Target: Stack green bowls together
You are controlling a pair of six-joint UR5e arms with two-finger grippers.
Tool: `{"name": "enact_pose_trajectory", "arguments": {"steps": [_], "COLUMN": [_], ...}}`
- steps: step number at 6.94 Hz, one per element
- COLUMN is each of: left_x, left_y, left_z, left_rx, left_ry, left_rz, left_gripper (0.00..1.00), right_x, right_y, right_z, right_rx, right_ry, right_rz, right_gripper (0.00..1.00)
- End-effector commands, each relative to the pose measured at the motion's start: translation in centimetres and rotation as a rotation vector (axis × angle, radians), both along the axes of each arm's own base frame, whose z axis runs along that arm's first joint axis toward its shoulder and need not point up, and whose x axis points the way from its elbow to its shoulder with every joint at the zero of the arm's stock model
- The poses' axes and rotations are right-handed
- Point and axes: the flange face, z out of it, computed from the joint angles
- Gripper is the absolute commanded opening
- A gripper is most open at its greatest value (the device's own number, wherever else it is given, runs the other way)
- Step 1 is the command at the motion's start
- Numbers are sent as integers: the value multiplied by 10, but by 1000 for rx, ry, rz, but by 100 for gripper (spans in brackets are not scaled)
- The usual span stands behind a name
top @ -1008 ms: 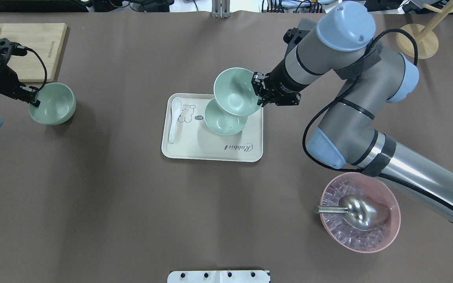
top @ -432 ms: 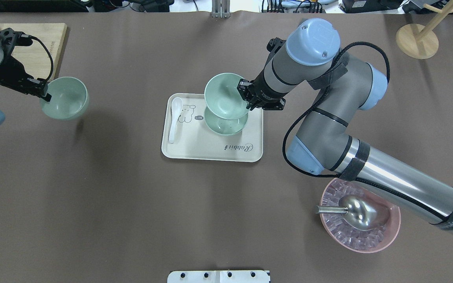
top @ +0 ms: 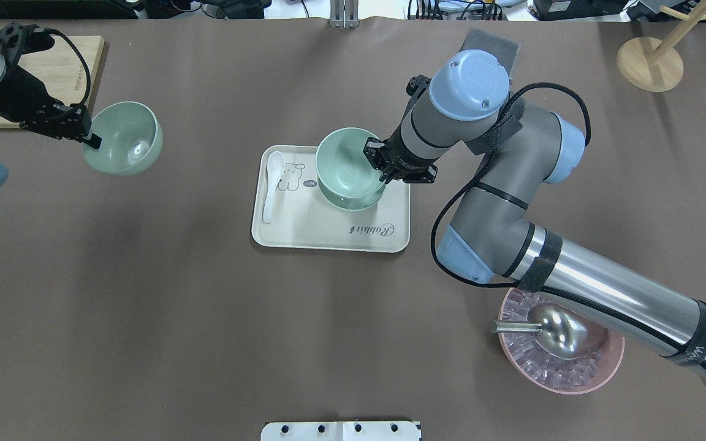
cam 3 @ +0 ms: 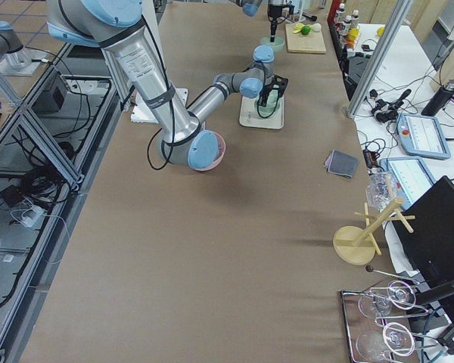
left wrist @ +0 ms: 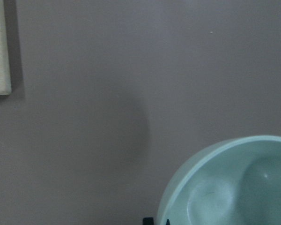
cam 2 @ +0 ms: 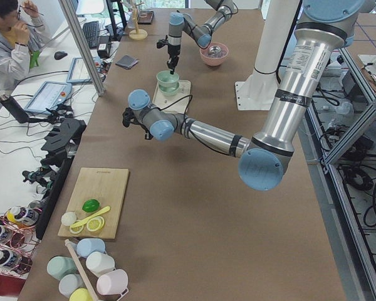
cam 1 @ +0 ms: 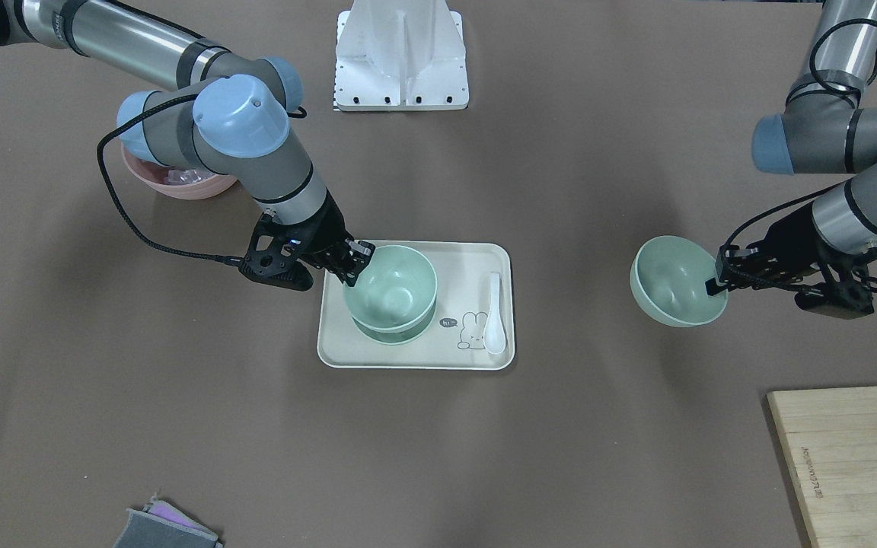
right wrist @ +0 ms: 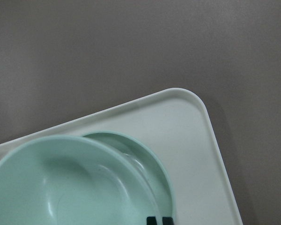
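Observation:
Three pale mint-green bowls show. My right gripper (top: 379, 160) is shut on the rim of one green bowl (top: 347, 162) and holds it just above, partly nested over, a second green bowl (top: 353, 199) on the cream tray (top: 304, 229). In the front view the held bowl (cam 1: 389, 285) sits over the lower bowl (cam 1: 389, 332). In the right wrist view the held bowl (right wrist: 70, 183) overlaps the lower one (right wrist: 150, 168). My left gripper (top: 91, 139) is shut on the rim of the third green bowl (top: 125, 138), held in the air at the left; it also shows in the front view (cam 1: 671, 281).
A white spoon (top: 272, 184) lies on the tray's left side. A pink bowl of ice cubes with a metal scoop (top: 561, 343) stands at the front right. A wooden cutting board (top: 53, 67) lies at the far left, a wooden stand (top: 650, 61) at the far right.
My right gripper has carried its bowl left and down over the bowl on the tray. My left gripper has lifted its bowl and moved it right, toward the tray.

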Motion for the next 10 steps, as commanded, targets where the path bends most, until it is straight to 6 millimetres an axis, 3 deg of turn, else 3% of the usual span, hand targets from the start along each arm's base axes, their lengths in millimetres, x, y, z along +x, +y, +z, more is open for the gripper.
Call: {"name": "enact_pose_trajectory", "arguments": {"steps": [1, 4, 5, 6, 7, 8, 9, 10], "left_x": [0, -3, -3, 13, 40, 69, 100, 141], "left_y": [7, 17, 18, 21, 22, 26, 23, 31], "left_z": [-39, -66, -70, -75, -92, -117, -142, -158], "left_rx": [-32, -75, -84, -106, -114, -144, -159, -159], "left_ry": [41, 73, 78, 80, 87, 102, 96, 87], "left_rz": [-37, -76, -82, -70, -52, -40, -81, -80], "left_gripper": [0, 0, 0, 0, 0, 0, 0, 0], "right_x": [-5, -11, -12, -12, -5, 27, 71, 132], "right_y": [4, -1, -2, -1, -4, -13, -25, -37], "right_z": [0, 8, 11, 10, 5, -6, 6, 29], "right_rx": [6, 10, 6, -35, -44, -52, -92, -123], "right_ry": [1, -1, -1, -11, -21, -56, -87, -111], "right_rz": [4, 6, 9, 34, 50, 54, 36, 34], "right_gripper": [0, 0, 12, 99, 100, 100, 100, 100]}}
